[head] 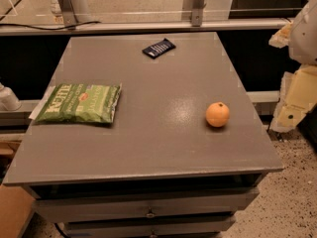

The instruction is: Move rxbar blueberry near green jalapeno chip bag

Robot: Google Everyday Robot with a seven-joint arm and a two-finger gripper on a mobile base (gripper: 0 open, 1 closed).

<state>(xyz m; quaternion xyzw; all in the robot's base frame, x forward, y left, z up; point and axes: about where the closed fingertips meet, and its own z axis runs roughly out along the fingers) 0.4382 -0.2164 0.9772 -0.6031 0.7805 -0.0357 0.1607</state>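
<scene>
The rxbar blueberry (159, 48) is a small dark navy bar with white lettering. It lies flat near the far edge of the grey table (163, 148), a little right of the middle. The green jalapeno chip bag (79, 103) lies flat at the table's left side, partly over the left edge. The bar is well apart from the bag, farther back and to its right. My gripper (292, 108) is the pale cream part of the arm at the right edge of the view. It hangs beyond the table's right side, away from both items, and holds nothing that I can see.
An orange (217, 114) sits on the right part of the table. The table has drawers (148, 213) at the front. A metal rail with posts (148, 26) runs behind the table. A speckled floor (292, 202) is at the lower right.
</scene>
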